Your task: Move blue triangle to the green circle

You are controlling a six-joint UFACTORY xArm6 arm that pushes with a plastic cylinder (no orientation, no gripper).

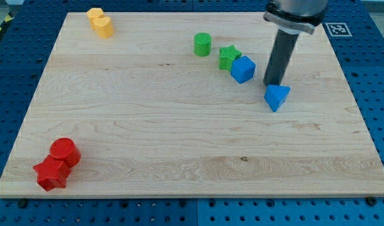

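At the view's right, my tip [273, 83] touches the blue triangle [277, 97] (a plain rod tool, grasping nothing); the green circle [202, 44] sits well apart, beyond the blue cube [242, 69].

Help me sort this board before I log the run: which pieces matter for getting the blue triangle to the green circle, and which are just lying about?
Job:
- blue triangle
- green circle
- my tip, touching the triangle's top-left side

Lying about:
- green star
- blue cube
- yellow blocks
- red cylinder
- red star
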